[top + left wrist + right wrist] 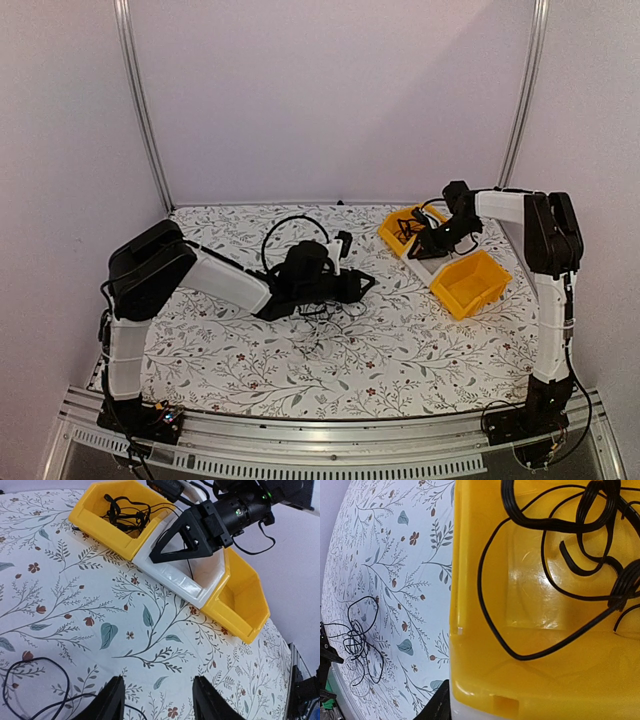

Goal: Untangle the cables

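Thin black cables (125, 514) lie knotted in a yellow bin (95, 522) near the table's far right corner. Left gripper (157, 685) hovers mid-table, partly open and empty. Right gripper (166, 555) hangs over the bins, partly open, whether closing or not impossible to tell.

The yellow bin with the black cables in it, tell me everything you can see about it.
The yellow bin looks like glossy moulded plastic, open-topped, with slanted walls and a lower front lip. It sits upright on the floral table, its side against a white bin. Inside lies a loose tangle of thin black cables, looped over the floor and inner walls of the bin.
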### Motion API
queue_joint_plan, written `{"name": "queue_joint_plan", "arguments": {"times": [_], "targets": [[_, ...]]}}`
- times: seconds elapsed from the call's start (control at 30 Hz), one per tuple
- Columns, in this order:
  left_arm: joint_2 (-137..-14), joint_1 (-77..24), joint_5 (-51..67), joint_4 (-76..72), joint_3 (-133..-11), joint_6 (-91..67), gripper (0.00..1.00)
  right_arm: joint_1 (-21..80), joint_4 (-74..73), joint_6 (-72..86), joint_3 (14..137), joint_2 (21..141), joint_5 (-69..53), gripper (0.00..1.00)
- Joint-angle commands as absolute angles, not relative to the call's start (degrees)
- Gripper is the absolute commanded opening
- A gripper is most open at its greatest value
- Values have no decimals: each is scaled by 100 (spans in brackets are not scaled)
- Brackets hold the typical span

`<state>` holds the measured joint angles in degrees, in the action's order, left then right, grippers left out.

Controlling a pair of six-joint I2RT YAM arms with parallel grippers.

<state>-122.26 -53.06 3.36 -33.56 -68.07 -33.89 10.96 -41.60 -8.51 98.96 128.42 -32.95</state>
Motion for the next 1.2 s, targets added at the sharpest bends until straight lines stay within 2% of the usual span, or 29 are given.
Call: {"name": "queue_joint_plan", "arguments": {"times": [0.0, 0.1, 0.3, 0.33, 0.37, 0.4, 0.67, 0.77, 0.8, 0.87, 0.9, 1.07, 1.17], "targets": [[-11922, -5405, 286, -3462, -6732, -3283, 46, 1030, -3733, -884, 9583, 12547, -3654, 35], [-11927, -5416, 298, -3471, -6732, -3278, 46, 1012, -3560, -881, 9440, 12356, -3699, 18], [-11910, -5431, 312, -3463, -6728, -3233, 46, 988, -3560, -860, 9407, 12259, -3692, 15], [-11907, -5433, 307, -3463, -6718, -3228, 46, 992, -3567, -861, 9398, 12221, -3691, 12], [-11895, -5438, 301, -3463, -6703, -3227, 46, 986, -3559, -857, 9388, 12194, -3689, 3], [-11891, -5436, 288, -3473, -6691, -3222, 46, 985, -3553, -854, 9373, 12156, -3698, 0], [-12098, -5442, 288, -3429, -7009, -3231, 46, 962, -3810, -706, 9429, 12280, -4083, 1], [-12111, -5440, 227, -3411, -7106, -3224, 46, 965, -4100, -821, 9533, 12370, -4741, 12], [-12111, -5440, 231, -3410, -7126, -3205, 46, 962, -4137, -883, 9539, 12382, -4863, 11], [-12119, -5448, 245, -3410, -7144, -3189, 46, 959, -4092, -884, 9504, 12333, -4928, 2], [-12127, -5443, 253, -3410, -7145, -3187, 46, 957, -4061, -873, 9501, 12272, -4956, 0], [-12163, -5450, 329, -3408, -7098, -3225, 46, 937, -4046, -814, 9549, 12229, -5329, 8], [-12164, -5459, 318, -3432, -7053, -3249, 46, 931, -4059, -832, 9549, 12294, -5365, 1]]}}
